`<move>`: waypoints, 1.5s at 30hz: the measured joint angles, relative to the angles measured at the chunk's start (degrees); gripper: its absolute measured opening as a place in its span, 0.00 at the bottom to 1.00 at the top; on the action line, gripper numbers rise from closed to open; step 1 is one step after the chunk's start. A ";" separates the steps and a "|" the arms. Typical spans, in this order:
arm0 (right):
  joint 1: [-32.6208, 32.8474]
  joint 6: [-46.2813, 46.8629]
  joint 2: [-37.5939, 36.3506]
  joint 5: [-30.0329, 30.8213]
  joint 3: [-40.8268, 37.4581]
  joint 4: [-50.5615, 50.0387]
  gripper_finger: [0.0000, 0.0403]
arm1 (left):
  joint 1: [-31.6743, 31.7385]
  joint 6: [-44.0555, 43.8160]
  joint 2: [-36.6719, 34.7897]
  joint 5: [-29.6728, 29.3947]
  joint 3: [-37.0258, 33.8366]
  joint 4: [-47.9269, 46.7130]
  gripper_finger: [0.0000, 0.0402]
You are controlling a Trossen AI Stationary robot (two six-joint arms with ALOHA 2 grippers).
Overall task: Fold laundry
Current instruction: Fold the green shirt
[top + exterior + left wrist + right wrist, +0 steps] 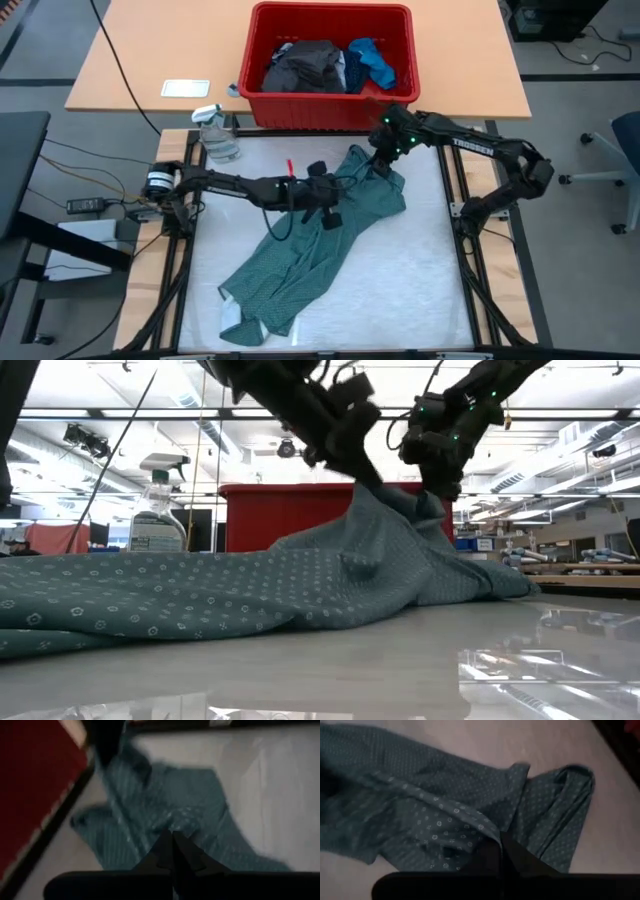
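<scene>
Shirt (320,255) lies diagonally, front-left to back-right of bench (420,290); both tools pinch its back end, right tool (381,162) probably nearer the corner, left tool (333,217) just inboard.

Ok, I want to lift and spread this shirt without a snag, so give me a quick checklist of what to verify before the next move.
1. Left hand shut on the teal-green shirt: ok, the cloth peaks up to it in the low view.
2. Right hand shut on the shirt's end nearest the red bin: ok.
3. Rest of the shirt lying free on the white table: ok, nothing rests on it.
4. Spray bottle away from the shirt: ok, it stands at the table's corner.
5. Each hand pinching one layer only: cannot tell, the cloth is bunched at both grips.
</scene>
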 joint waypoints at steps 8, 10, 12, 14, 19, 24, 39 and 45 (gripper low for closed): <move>4.73 1.88 -5.56 1.36 -15.46 3.68 0.00 | -3.51 -3.88 8.25 2.02 -0.09 5.19 0.00; 5.68 2.79 -7.13 1.34 -20.81 6.23 0.01 | -4.74 -3.82 9.41 3.12 -0.04 7.72 0.00; 5.99 3.78 -8.29 1.37 -24.67 8.26 0.02 | -5.28 -3.95 10.04 4.33 -0.04 7.96 0.00; 5.84 4.60 -8.73 1.53 -27.15 10.80 0.03 | -5.43 -4.05 10.35 4.59 -0.07 8.08 0.00; 4.99 5.09 -7.21 0.88 -28.60 15.51 0.04 | -3.99 -4.09 12.09 12.26 0.10 7.76 0.00; 4.70 7.39 -4.80 -0.41 -26.73 11.05 0.14 | -2.62 -9.90 13.54 16.92 -0.05 8.26 0.04; 5.39 15.36 -11.76 -0.59 -18.21 5.97 0.44 | -2.83 -25.61 7.32 16.55 -0.13 -10.61 0.44; 8.98 20.42 -7.19 -0.39 -26.15 20.31 0.42 | -4.05 -27.53 4.63 16.52 -0.07 -18.38 0.44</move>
